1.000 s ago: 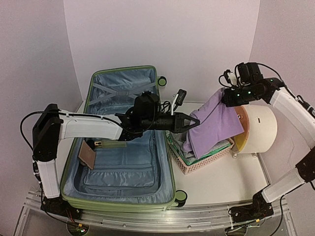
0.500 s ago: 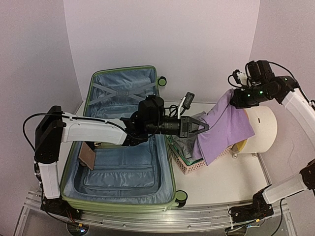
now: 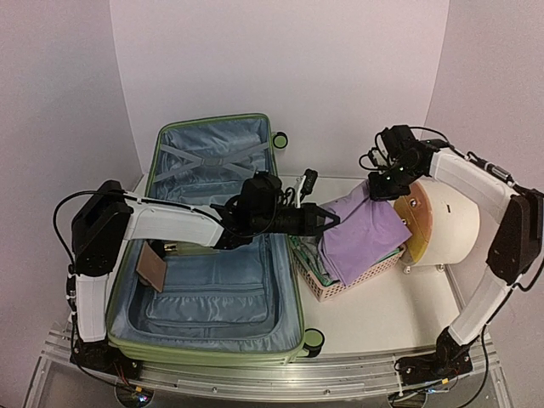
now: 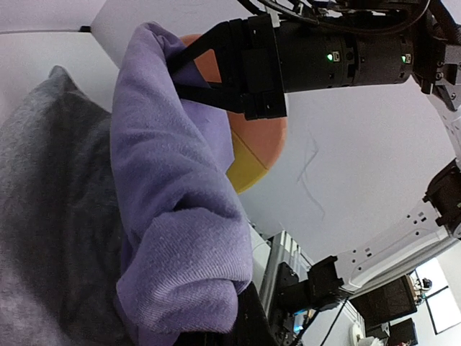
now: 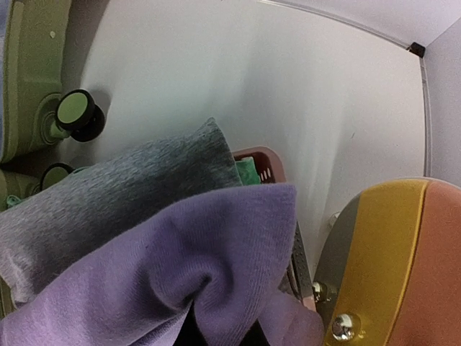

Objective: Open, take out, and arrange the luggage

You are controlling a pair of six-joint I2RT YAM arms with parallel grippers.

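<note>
Settling the purple garment (image 3: 361,236) onto the pink basket (image 3: 330,287)
My left gripper (image 3: 333,218) and right gripper (image 3: 375,188) each pinch the garment's edge; the luggage (image 3: 212,289) lies open on my left. Next, I judge, lower and release evenly.

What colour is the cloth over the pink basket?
Lilac purple cloth, best seen in the left wrist view.

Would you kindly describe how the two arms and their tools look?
The left arm and right arm have white links, black joints and black cables. The left tool and right tool are black and tapered; green lights glow near the right one.
</note>
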